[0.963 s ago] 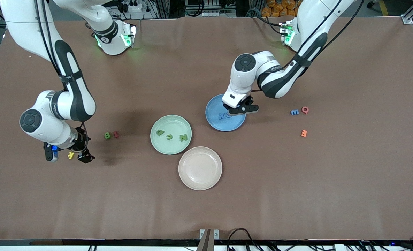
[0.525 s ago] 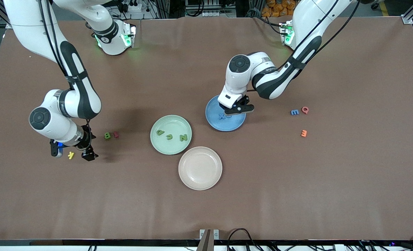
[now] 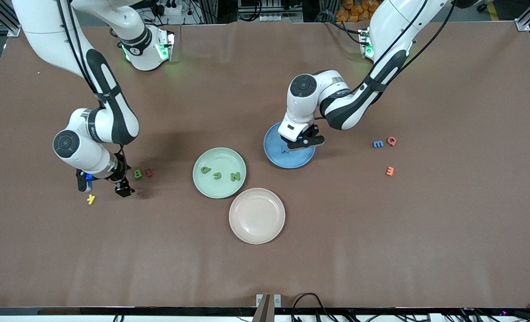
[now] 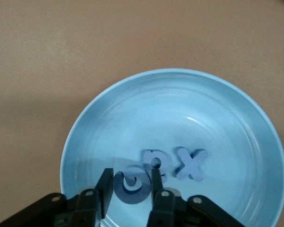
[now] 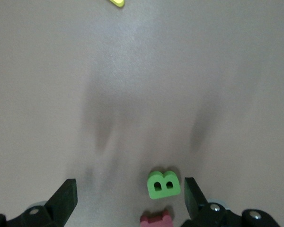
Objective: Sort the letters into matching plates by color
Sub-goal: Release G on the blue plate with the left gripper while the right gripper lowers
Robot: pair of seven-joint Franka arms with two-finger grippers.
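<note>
Plates, round shallow plastic: pale mint green plate (image 3: 219,172) mid-table, holding three chunky green toy letters (image 3: 220,174); medium blue plate (image 3: 289,152) beside it toward the left arm's end, holding a blue X-shaped letter (image 4: 191,164) and a blue P-like letter (image 4: 154,161).

Left gripper (image 4: 131,189): low over the blue plate, fingers narrowly closed on a round blue toy letter (image 4: 132,185), evidently carried there for release among its own colour.

Right gripper (image 5: 128,201): over the table at the right arm's end, fingers spread wide, lined up on the green letter B (image 5: 164,184), judged the next pick for the mint plate. A dark red letter (image 5: 156,220) lies touching or just beside the B, so the grasp must separate them.

Unsorted: small blue letter (image 3: 378,143) beside a red Q-like letter (image 3: 391,141) and an orange letter (image 3: 390,170), toward the left arm's end.

Not for sorting: yellow letter K (image 3: 91,199); empty beige plate (image 3: 256,215).
</note>
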